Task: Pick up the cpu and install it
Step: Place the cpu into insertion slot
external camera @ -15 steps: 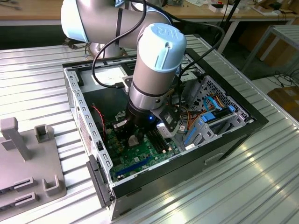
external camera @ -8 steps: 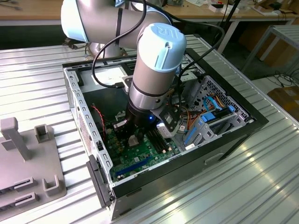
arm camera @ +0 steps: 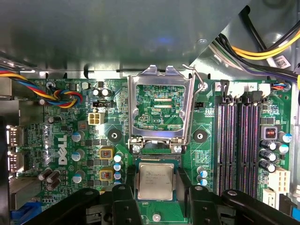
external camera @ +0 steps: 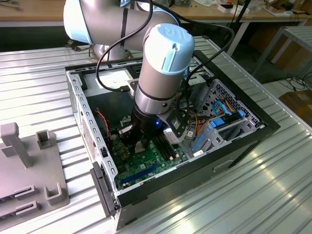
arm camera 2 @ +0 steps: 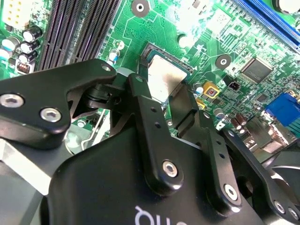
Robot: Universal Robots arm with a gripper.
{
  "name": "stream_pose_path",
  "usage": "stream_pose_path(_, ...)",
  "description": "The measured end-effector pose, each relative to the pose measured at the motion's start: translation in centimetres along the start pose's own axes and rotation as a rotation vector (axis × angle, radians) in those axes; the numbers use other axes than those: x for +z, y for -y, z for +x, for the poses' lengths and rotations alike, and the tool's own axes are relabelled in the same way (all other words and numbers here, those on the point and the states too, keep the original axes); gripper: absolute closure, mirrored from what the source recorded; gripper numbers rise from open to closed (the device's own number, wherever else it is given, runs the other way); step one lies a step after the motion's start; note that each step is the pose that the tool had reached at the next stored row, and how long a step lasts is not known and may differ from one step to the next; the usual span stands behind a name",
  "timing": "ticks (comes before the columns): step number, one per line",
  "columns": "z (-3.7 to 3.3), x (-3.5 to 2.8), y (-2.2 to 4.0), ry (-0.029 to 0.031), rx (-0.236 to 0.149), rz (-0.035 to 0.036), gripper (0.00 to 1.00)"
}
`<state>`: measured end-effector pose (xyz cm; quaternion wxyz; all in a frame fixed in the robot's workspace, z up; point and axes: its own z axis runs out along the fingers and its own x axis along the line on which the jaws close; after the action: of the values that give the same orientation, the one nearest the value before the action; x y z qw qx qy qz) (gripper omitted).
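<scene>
The cpu (arm camera: 155, 182) (arm camera 2: 164, 79), a pale silver-grey square, lies inside the square socket frame (arm camera: 156, 161) on the green motherboard (arm camera: 61, 183). My gripper (arm camera: 155, 180) (arm camera 2: 159, 89) is down over it, one black finger (arm camera: 125, 199) against one edge and the other finger (arm camera: 194, 199) against the opposite edge, shut on the chip. Whether the chip is fully seated I cannot tell. The socket's metal load plate (arm camera: 161, 75) is flipped open beyond it, with its wire lever (arm camera: 200, 84) raised. In the exterior view the gripper (external camera: 141, 144) reaches low inside the open computer case (external camera: 253, 129).
Dark memory slots (arm camera: 236, 140) run beside the socket, and a bundle of coloured cables (arm camera: 61, 96) lies on the other side. A drive cage with blue and orange cables (external camera: 219, 119) fills the case's right end. A grey fixture (external camera: 29, 165) stands on the ribbed metal table (external camera: 253, 195).
</scene>
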<state>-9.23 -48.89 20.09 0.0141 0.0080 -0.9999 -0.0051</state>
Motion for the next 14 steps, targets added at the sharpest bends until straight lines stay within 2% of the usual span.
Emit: stream_pose_path(14, 0.0, -0.03, 0.0, -0.0001, -0.001, 0.0001, 0.56)
